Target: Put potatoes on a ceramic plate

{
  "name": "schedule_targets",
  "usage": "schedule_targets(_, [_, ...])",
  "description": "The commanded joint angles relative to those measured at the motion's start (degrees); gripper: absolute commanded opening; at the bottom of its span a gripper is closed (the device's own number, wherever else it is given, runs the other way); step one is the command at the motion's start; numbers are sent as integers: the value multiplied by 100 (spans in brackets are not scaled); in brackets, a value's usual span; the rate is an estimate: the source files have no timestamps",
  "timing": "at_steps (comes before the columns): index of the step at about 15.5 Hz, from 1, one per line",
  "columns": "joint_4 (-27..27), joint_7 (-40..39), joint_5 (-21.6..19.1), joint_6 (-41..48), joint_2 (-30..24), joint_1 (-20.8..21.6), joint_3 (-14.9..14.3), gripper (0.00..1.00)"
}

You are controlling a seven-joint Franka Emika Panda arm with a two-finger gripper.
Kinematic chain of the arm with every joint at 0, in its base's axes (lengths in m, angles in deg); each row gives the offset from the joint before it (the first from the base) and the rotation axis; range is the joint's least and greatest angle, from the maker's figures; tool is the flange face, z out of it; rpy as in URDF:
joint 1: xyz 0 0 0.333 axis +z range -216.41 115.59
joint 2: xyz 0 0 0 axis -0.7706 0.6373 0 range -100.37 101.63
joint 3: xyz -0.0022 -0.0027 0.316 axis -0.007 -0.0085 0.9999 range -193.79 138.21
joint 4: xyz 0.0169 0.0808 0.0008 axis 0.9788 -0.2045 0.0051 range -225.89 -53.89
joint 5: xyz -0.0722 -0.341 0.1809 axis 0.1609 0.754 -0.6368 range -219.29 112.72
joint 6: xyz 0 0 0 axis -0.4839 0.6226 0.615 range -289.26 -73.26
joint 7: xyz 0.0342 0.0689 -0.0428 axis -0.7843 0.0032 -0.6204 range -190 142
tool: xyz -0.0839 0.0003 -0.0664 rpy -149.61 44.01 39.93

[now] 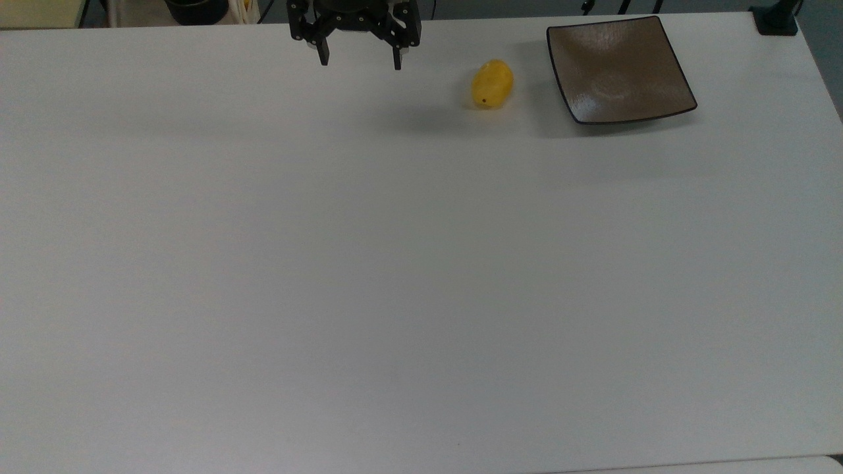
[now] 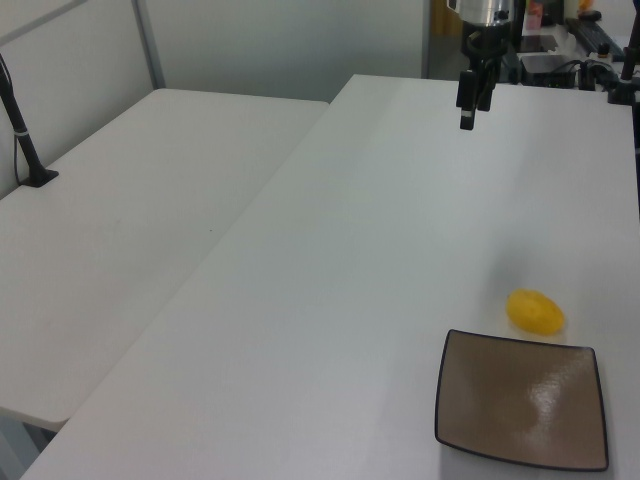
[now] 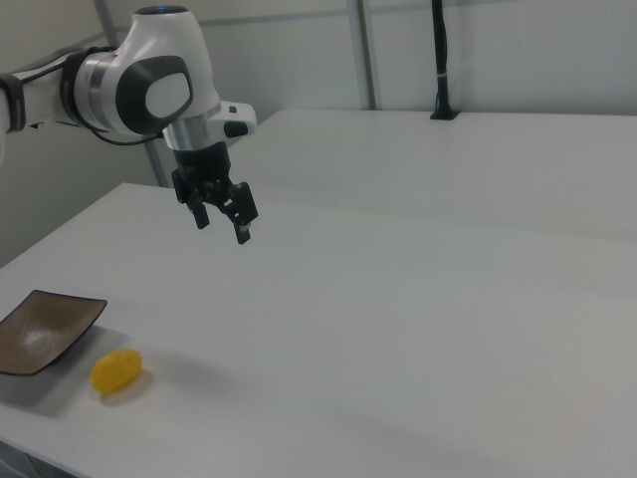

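Note:
The yellow potato lies on the white table just left of the square brown ceramic plate in the top view, apart from it. It also lies beside the plate as potato in the left view, and in the right view the potato sits right of the plate. My gripper hangs open and empty above the table, to the top view's left of the potato. It is well clear of the surface in the right view, gripper, and far behind the potato in the left view, gripper.
A black clamp base sits at the table's far right corner in the top view. A second white table adjoins on the left view's left, with a black post on it. The wide table surface stretches in front.

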Motion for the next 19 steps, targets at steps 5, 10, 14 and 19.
schedule_targets(5, [-59,-105,-105,80,-69,25,179,100])
schedule_targets(10, [-50,-105,-114,133,-113,-80,153,100])
schedule_targets(14, [-50,-113,-175,150,-122,-89,126,100])
schedule_targets(19, [-85,61,-219,133,-104,-81,126,100])
